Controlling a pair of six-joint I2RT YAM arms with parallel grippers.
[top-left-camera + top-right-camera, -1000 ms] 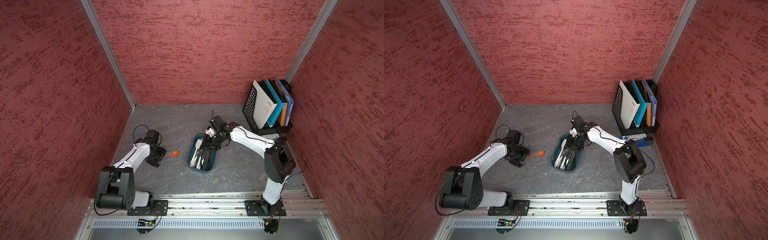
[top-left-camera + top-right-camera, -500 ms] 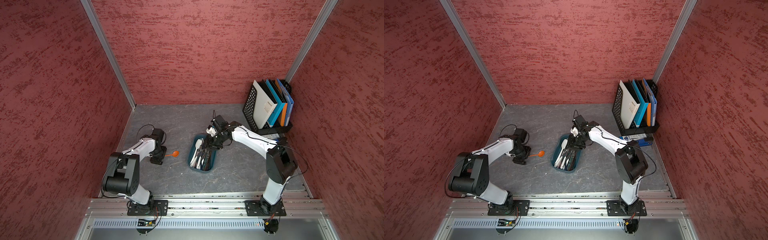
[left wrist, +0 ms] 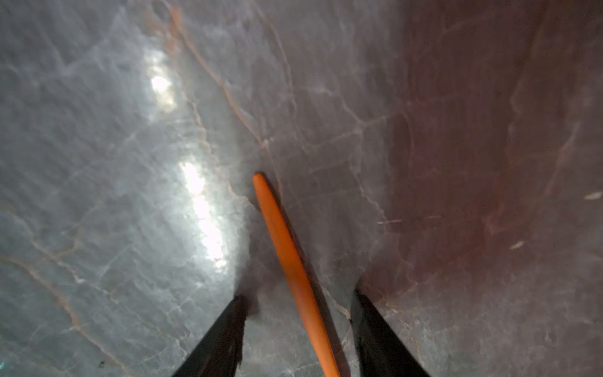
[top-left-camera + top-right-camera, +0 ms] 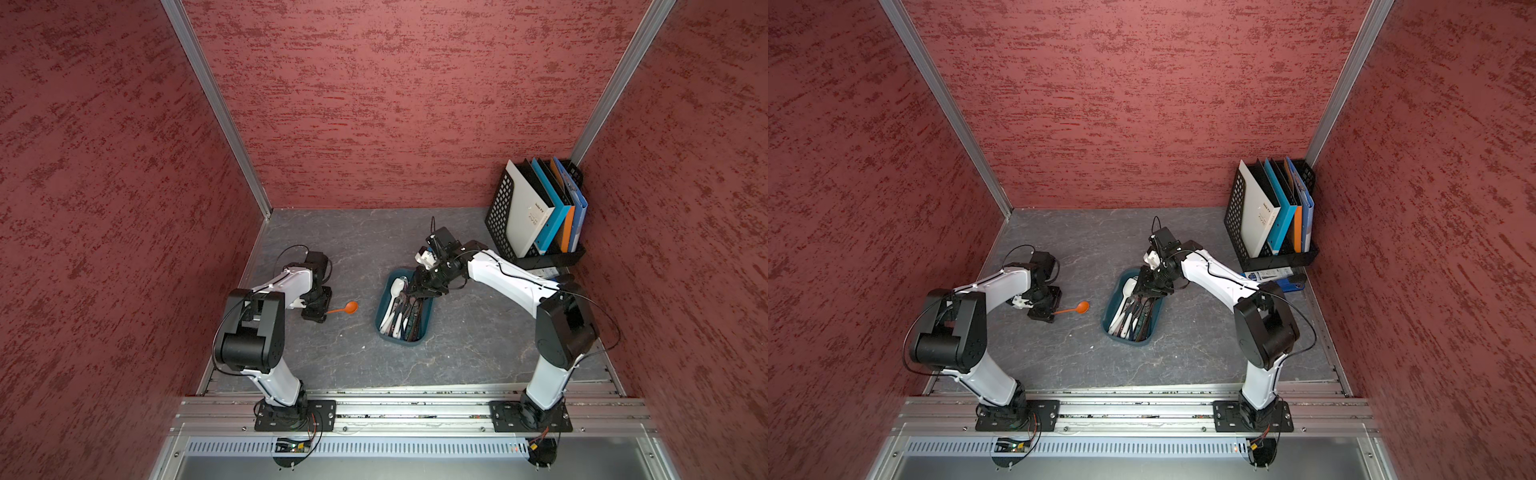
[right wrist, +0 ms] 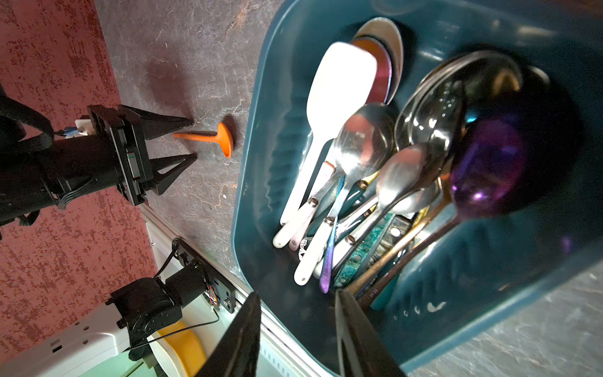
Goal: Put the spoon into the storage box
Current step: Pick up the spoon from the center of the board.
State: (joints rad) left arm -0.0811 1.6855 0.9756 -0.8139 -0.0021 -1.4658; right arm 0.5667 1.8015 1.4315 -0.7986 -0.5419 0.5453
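Observation:
An orange spoon [image 4: 351, 307] [image 4: 1083, 307] lies flat on the grey table, left of the storage box [image 4: 400, 341] [image 4: 1124, 338], a dark teal tray that holds several spoons and other cutlery. My left gripper [image 4: 321, 311] [image 3: 300, 293] is down at the table and open. Its fingers straddle the spoon's handle [image 3: 287, 251] with a gap on each side. In the right wrist view the spoon [image 5: 212, 137] points handle-first between the left gripper's [image 5: 194, 138] fingers. My right gripper [image 4: 419, 289] [image 5: 297, 293] hangs open over the box's far end with nothing between its fingers.
A black mesh file rack [image 4: 505, 216] [image 4: 1237, 212] with upright folders stands at the back right corner, with a blue item lying at its foot [image 4: 1277, 276]. Red walls close in the left, back and right. An aluminium rail [image 4: 395, 409] runs along the front.
My left gripper has moved in over the spoon's handle and its jaws have narrowed round it. The spoon has not moved. The right arm has hardly moved.

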